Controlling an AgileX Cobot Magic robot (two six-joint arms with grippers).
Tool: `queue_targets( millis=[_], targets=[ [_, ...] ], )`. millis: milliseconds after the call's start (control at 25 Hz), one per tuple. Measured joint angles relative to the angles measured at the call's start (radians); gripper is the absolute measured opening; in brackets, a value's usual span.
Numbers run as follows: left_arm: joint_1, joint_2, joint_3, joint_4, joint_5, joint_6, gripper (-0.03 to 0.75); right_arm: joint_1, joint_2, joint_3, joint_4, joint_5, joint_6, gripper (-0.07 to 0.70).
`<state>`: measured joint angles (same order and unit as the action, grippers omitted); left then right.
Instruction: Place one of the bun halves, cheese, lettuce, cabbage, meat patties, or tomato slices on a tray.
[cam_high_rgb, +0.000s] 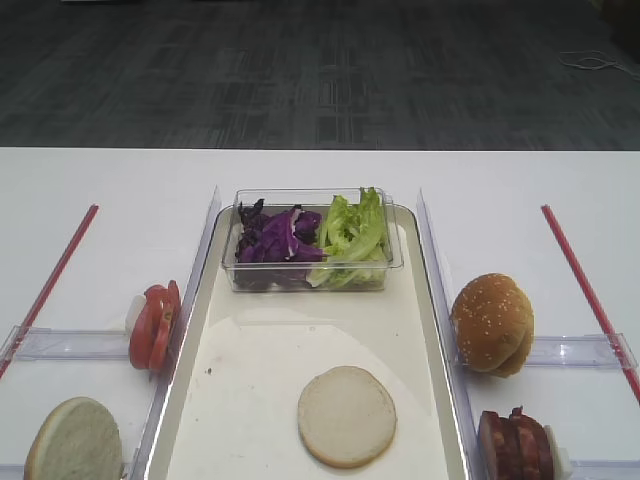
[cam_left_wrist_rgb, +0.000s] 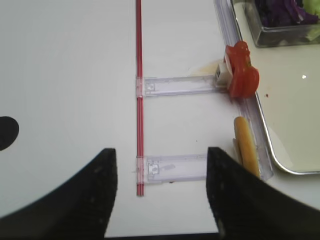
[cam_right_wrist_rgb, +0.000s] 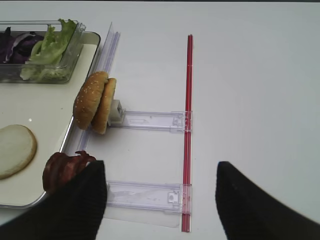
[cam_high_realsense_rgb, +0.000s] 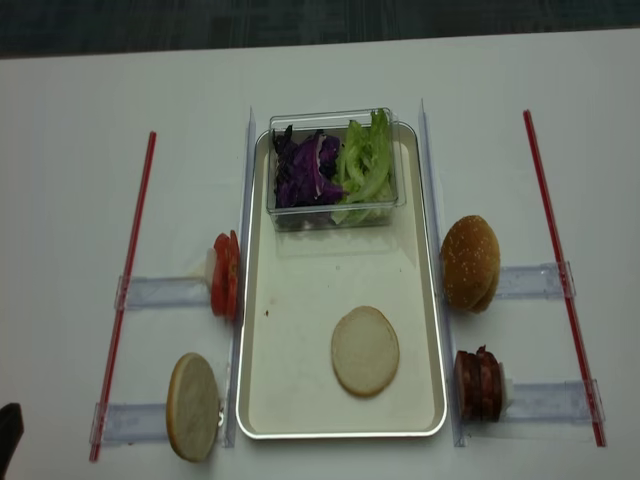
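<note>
Tray (cam_high_realsense_rgb: 300, 400) on the white tabletop (cam_high_rgb: 120, 180) holds one bun half (cam_high_realsense_rgb: 365, 350) lying flat and a clear box (cam_high_rgb: 390, 262) with cabbage (cam_high_rgb: 275, 240) and lettuce (cam_high_rgb: 352, 232). Left gripper (cam_left_wrist_rgb: 161, 200) and right gripper (cam_right_wrist_rgb: 159, 210) both hang released, grasping nothing.

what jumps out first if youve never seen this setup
The long tray in the middle of the white table, with one pale bun half lying flat near its front and a clear box at its far end holding purple cabbage and green lettuce. Red tomato slices stand left of it, the sesame bun right.
</note>
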<state>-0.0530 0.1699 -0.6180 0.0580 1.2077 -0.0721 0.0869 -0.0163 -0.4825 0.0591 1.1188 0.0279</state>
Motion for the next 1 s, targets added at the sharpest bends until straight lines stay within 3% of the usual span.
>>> queue_targets(
  millis=[280, 480, 1000],
  targets=[
    [0.000, 0.000, 0.002, 0.002, -0.022, 0.000, 0.410, 0.000, 0.000, 0.000, 0.000, 0.000, -0.001, 0.475],
    [0.000, -0.002, 0.067, -0.005, -0.030, -0.010, 0.410, 0.000, 0.000, 0.000, 0.000, 0.000, -0.004, 0.475],
    [0.000, -0.181, 0.109, -0.026, -0.046, -0.028, 0.410, 0.000, 0.000, 0.000, 0.000, 0.000, -0.006, 0.475]
  ],
)
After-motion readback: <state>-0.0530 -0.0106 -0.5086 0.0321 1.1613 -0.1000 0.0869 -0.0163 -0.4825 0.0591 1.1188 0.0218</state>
